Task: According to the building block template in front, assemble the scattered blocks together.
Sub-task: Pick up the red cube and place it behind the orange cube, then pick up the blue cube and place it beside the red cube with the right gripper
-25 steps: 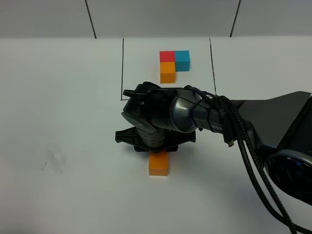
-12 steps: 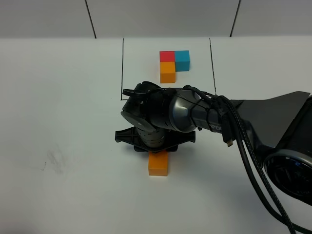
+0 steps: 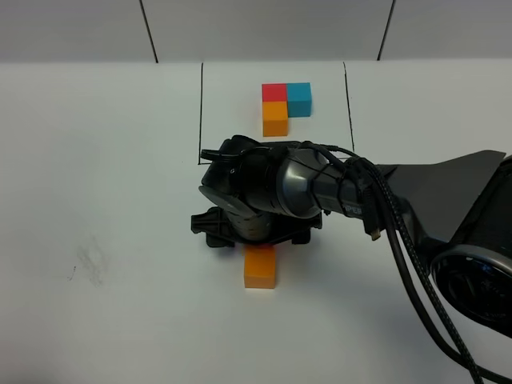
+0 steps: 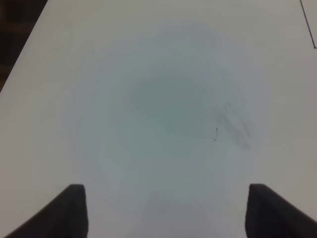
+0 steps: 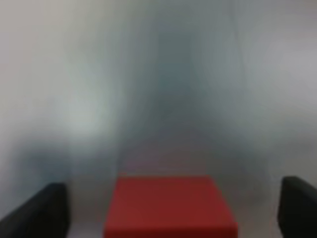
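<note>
Exterior high view: the big black right arm [image 3: 320, 192] reaches over the middle of the white table [image 3: 104, 160].
The small L-shaped template of red, blue and orange cubes [image 3: 285, 104] sits at the top middle, between two thin black lines [image 3: 202, 112]. A loose plain orange cube [image 3: 260, 267] lies just below the arm's wrist, lower middle. The right wrist view shows the right gripper [image 5: 171, 210] with jaws wide apart and a loose red cube [image 5: 171, 198] between them, touching neither finger. The left gripper [image 4: 168, 213] is open too, over the table.
</note>
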{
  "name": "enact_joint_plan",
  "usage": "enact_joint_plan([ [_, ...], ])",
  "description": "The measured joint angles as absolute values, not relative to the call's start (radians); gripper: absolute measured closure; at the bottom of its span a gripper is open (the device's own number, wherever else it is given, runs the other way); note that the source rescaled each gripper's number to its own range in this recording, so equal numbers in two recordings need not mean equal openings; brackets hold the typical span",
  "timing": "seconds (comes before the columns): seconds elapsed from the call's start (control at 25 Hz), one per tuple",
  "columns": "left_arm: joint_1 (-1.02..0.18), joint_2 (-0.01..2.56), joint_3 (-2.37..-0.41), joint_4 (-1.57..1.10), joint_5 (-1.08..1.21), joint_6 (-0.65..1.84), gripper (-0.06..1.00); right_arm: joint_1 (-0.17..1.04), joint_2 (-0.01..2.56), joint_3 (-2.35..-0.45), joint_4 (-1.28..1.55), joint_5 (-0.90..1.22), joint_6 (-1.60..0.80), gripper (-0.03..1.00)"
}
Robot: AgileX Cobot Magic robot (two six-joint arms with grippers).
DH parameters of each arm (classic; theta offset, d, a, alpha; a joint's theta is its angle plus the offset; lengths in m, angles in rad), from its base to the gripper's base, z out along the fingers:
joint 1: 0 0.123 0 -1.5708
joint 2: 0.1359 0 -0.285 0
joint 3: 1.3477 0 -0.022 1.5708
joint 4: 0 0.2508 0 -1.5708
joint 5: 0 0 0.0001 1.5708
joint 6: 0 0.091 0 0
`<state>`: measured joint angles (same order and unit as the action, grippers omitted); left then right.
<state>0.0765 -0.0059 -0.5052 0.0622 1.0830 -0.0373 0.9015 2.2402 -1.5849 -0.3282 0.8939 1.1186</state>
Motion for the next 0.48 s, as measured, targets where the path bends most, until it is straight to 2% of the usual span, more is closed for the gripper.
enact_joint_plan([
  [0.08,0.076,-0.006,-0.505,0.062,1.083,-0.037,0.45,0.902,2.221,-1.583,-0.391,0.894,1.119,0.03],
  [0.16,0.076,-0.006,-0.505,0.062,1.083,-0.037,0.45,0.902,2.18,-1.581,-0.457,0.908,1.119,-0.01],
  [0.32,0.076,-0.006,-0.505,0.062,1.083,-0.037,0.45,0.884,2.075,-1.581,-0.625,1.001,1.127,-0.03],
  [0.48,0.076,-0.006,-0.505,0.062,1.083,-0.037,0.45,0.813,1.939,-1.581,-0.717,1.162,1.081,-0.03],
])
